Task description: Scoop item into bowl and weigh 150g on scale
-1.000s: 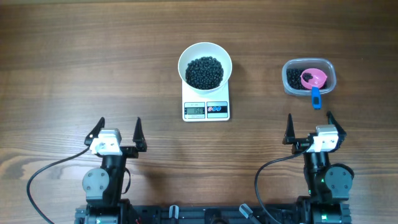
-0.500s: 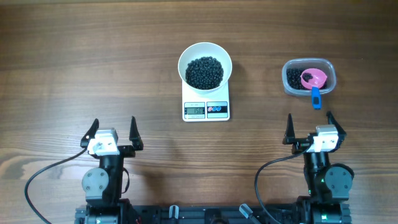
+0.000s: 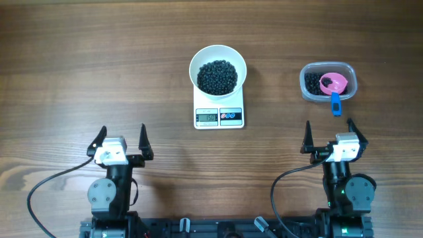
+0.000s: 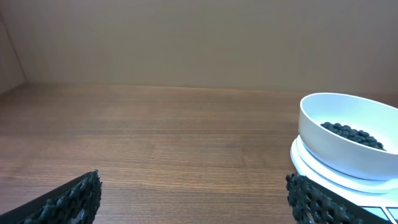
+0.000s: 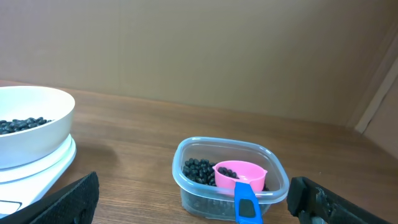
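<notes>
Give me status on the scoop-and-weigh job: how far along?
Done, by the look of it: the bowl sits on the scale with a heap of black pellets in it, and the pink scoop lies in the tub. In hand: nothing; left hand and right hand are both open and empty, away from everything. Left: confirming the weight; the display shows digits too small to read.

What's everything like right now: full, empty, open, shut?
Glossy white round bowl: on scale, part-filled.
Small black pellets: heaped in bowl.
White rectangular digital scale: display showing digits.
Clear plastic tub: lidless, holds pellets.
Pink scoop cup: lying in tub.
Left gripper: open, empty.
Right gripper: open, empty.
</notes>
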